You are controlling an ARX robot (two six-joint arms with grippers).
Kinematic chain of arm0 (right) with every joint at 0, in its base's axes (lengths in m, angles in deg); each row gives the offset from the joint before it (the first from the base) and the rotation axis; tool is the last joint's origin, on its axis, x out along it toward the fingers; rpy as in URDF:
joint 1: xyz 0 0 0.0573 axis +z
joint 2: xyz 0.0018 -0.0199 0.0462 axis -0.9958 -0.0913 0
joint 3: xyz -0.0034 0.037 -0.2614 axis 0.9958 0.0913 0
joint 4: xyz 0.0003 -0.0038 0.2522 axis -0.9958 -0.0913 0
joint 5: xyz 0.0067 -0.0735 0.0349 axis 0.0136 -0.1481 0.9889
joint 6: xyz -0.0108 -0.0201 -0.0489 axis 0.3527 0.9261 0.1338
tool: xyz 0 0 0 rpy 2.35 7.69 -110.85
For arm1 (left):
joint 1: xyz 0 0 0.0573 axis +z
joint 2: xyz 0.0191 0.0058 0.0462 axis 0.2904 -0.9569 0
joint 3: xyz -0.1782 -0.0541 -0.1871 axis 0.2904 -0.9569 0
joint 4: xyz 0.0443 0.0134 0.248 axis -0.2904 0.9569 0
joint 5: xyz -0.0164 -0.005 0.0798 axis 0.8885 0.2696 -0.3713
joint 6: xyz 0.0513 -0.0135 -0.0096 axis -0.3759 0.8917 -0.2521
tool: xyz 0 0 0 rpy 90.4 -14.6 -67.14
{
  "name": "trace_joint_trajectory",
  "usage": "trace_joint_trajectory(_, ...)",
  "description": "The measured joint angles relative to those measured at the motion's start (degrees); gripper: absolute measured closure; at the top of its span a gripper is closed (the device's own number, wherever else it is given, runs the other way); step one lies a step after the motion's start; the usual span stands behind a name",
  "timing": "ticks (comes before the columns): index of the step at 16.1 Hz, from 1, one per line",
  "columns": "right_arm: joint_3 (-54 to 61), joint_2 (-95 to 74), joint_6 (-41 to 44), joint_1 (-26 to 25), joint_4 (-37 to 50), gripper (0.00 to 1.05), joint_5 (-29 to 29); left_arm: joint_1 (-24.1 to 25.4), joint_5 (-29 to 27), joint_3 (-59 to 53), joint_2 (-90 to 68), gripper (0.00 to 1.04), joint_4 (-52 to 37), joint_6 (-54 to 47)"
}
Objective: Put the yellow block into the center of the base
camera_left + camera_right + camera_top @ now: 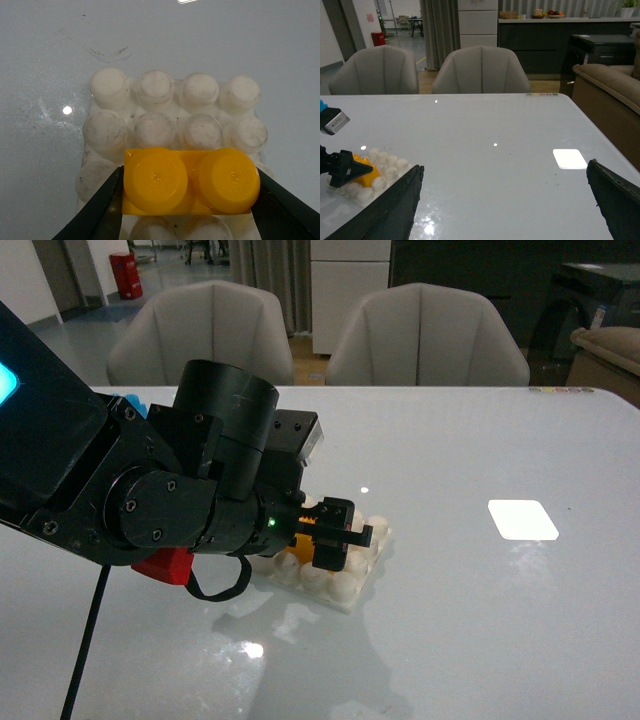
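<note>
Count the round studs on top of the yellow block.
2. They sit side by side on the yellow block: one stud by one finger of the left end effector, the other stud by the opposite finger. None appears hidden.

Yellow block, studs up and level, is sitting pinched in left gripper, over middle studs of white base directly underneath.

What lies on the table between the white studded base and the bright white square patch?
Nothing: in the front view, the table between the base and the patch is bare.
</note>
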Motion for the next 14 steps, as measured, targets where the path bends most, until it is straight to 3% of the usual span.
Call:
trace_joint_trajectory(5, 0.0, 0.0, 0.0, 0.0, 0.0, 0.06, 0.0, 0.07, 0.5, 0.0, -0.09, 0.05, -0.83, 0.13)
trace_joint_trajectory(11, 0.0, 0.0, 0.0, 0.0, 0.0, 0.06, 0.0, 0.72, -0.31, -0.79, 5.38, 0.07, -2.01, 0.17)
trace_joint_trajectory(12, 0.0, 0.0, 0.0, 0.0, 0.0, 0.06, 0.0, 0.74, -1.18, -5.75, 15.52, 0.07, -6.4, 0.17)
trace_joint_trajectory(14, 0.0, 0.0, 0.0, 0.0, 0.0, 0.06, 0.0, 1.14, -5.05, -29.55, 44.61, 0.07, -19.17, 2.54)
